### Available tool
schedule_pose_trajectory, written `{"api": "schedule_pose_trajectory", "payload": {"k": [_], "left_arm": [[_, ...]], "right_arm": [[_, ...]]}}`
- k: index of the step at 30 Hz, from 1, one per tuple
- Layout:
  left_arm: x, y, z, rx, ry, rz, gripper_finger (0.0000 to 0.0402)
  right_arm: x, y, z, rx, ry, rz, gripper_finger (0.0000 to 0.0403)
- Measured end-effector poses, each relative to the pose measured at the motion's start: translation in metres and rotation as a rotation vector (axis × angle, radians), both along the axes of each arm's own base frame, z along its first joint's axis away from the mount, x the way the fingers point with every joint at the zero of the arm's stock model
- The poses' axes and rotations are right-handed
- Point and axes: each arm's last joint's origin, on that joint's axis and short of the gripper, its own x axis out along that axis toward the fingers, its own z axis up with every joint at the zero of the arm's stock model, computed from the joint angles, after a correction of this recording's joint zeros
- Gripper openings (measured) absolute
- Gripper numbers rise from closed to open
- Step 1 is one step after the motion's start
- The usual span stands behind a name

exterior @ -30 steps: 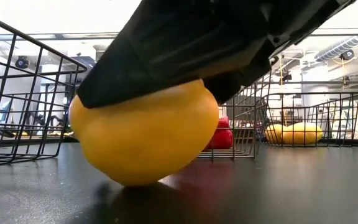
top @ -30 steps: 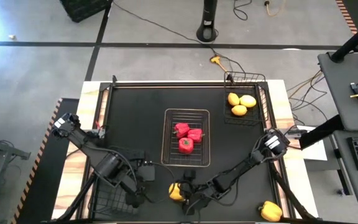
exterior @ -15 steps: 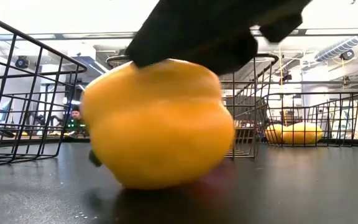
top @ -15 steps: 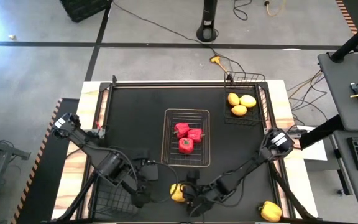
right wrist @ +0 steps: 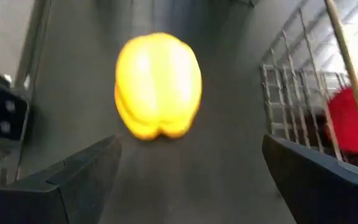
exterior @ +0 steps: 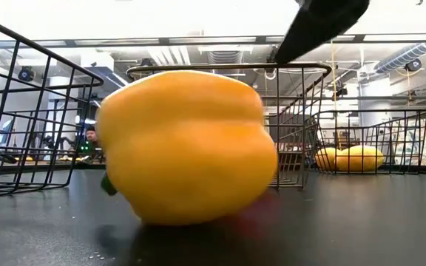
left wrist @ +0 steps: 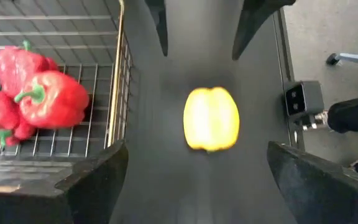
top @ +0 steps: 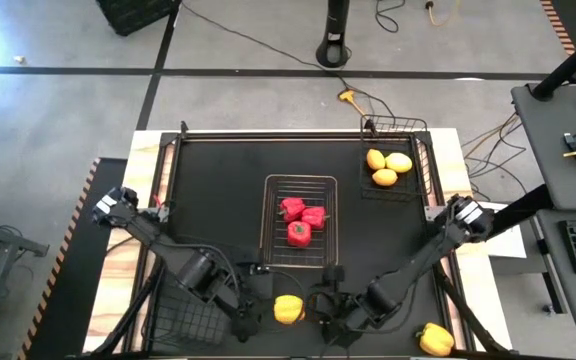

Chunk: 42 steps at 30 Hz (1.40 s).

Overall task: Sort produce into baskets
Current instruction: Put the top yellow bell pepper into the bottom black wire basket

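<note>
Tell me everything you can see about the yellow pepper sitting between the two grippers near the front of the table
The yellow pepper is a glossy, plastic-looking toy with rounded lobes and a small green stem poking out low on one side. It lies on the black table, outside every basket, just in front of the centre basket that holds the red peppers. The left gripper and right gripper flank it, both open, and neither touches it.
</note>
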Motion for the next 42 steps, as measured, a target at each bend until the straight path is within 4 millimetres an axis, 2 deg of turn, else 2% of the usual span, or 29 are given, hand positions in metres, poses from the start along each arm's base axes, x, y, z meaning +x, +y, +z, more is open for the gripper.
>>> {"api": "schedule_pose_trajectory", "payload": {"k": [5,10,15,27,32,42], "left_arm": [[0.017,0.002,-0.011,0.005,-0.008,-0.011,0.0364],[0.036,-0.005,-0.037,-0.032,0.037,-0.015,0.0364],[0.049,-0.014,-0.058,-0.085,0.073,-0.035,0.0364],[0.072,-0.025,-0.099,-0.137,0.091,0.009,0.0351],[0.078,-0.022,-0.118,-0.094,0.119,0.087,0.0354],[0.087,-0.024,-0.147,-0.067,0.16,0.095,0.0357]], "right_arm": [[-0.014,0.004,0.006,-0.008,0.057,-0.022,0.0382],[-0.019,0.01,0.002,0.018,0.067,-0.052,0.0382],[-0.025,0.009,-0.005,-0.039,0.115,-0.031,0.0382],[-0.027,0.006,-0.008,-0.073,0.11,-0.056,0.0382],[-0.03,0.009,-0.008,-0.04,0.104,-0.085,0.0382],[-0.034,0.014,-0.008,-0.007,0.097,-0.11,0.0382]]}}
